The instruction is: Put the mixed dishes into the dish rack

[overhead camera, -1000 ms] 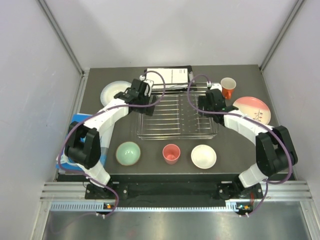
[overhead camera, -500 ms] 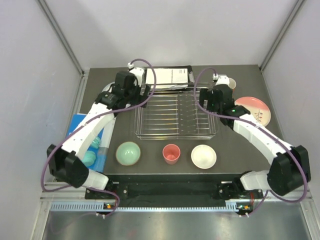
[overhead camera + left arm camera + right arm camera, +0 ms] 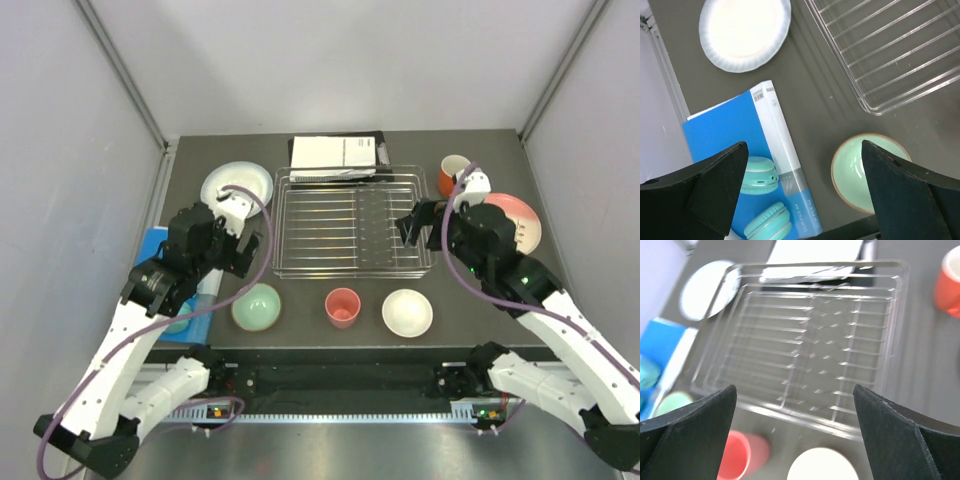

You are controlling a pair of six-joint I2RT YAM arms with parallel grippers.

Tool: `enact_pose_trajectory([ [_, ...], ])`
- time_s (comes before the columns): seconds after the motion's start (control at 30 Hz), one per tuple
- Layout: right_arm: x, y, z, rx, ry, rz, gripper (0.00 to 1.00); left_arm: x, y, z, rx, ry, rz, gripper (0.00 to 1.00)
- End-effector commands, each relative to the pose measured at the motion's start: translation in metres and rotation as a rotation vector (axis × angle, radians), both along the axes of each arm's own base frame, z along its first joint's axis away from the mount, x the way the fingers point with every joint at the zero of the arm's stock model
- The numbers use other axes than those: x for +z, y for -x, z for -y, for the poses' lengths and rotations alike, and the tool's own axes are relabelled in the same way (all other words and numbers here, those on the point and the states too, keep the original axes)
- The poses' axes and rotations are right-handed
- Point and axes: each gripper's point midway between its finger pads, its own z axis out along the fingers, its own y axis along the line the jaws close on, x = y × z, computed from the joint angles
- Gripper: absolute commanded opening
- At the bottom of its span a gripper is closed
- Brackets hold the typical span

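Left and right jaws, spread wide and empty, have drawn back along the dish rack (image 3: 350,222).

We see the silver wire dish rack (image 3: 345,273) at centre, with all six dishes outside it. The white plate (image 3: 237,184) lies upper left. The orange mug (image 3: 453,172) and pale pink plate (image 3: 528,222) sit right. The mint-green bowl (image 3: 256,306), pink cup (image 3: 342,306) and white-inside bowl (image 3: 407,312) stand upright below.
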Motion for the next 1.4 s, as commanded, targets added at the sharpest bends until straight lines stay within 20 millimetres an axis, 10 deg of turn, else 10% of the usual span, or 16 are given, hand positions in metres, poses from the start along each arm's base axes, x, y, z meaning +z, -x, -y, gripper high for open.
enact_pose_trajectory([
  [0.0, -0.017, 0.032, -0.013, 0.066, -0.050, -0.066, 1.00, -0.035, 0.029, 0.003, -0.127, -0.047, -0.113, 0.99],
  [0.47, -0.040, 0.058, -0.021, 0.097, -0.067, -0.091, 1.00, -0.131, 0.040, -0.014, -0.239, -0.268, -0.278, 0.99],
  [1.2, -0.023, 0.067, -0.012, 0.043, -0.045, -0.056, 1.00, -0.207, 0.029, -0.020, -0.261, -0.310, -0.343, 0.97],
  [1.33, -0.021, 0.068, -0.009, 0.036, -0.052, -0.052, 1.00, -0.208, 0.029, -0.015, -0.308, -0.265, -0.375, 0.72],
  [1.37, -0.022, 0.068, -0.009, 0.033, -0.052, -0.055, 1.00, -0.208, 0.029, -0.014, -0.310, -0.252, -0.385, 0.50],
])
